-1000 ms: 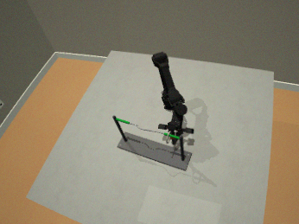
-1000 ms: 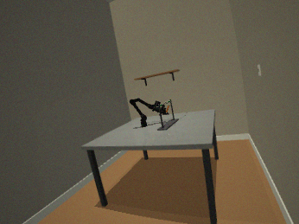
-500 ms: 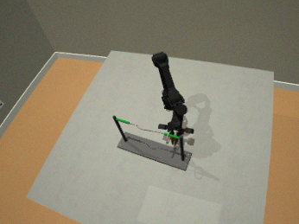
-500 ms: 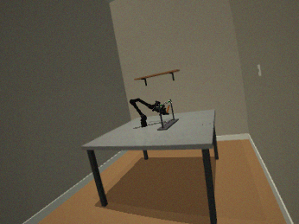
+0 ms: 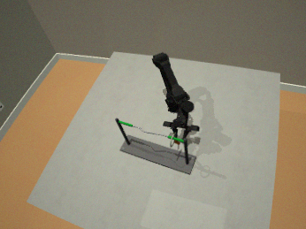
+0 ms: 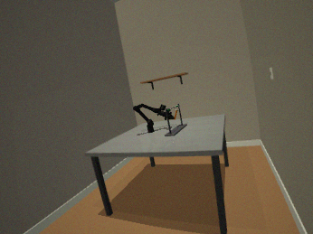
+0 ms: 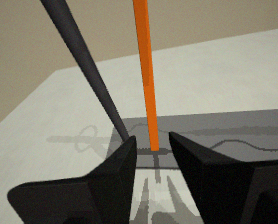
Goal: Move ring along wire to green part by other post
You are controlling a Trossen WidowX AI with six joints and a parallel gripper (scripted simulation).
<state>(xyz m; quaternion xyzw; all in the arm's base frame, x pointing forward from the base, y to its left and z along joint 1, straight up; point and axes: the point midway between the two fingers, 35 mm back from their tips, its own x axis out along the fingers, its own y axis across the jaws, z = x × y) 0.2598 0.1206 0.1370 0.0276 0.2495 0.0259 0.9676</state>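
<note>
The ring [image 5: 171,141] hangs on the right green part [image 5: 178,140] of the wire, beside the right post [image 5: 187,153] in the top view. Its orange handle [image 7: 146,75] [image 6: 175,114] slants down, its lower end between my fingers. My gripper [image 7: 152,137] [image 5: 180,136] is open, with a gap on each side of the handle end in the wrist view. A dark post [image 7: 85,55] stands left of the handle there. The thin grey wire [image 5: 152,133] runs to the left green part [image 5: 126,124] by the left post [image 5: 123,133]. The ring is outside the wrist view.
The grey base plate [image 5: 150,156] [image 7: 200,122] carries both posts on the table [image 5: 88,173] [image 6: 131,145]. The arm reaches in from the back in the top view, and its gripper is close to the right post and wire. A wall shelf [image 6: 164,78] is far behind.
</note>
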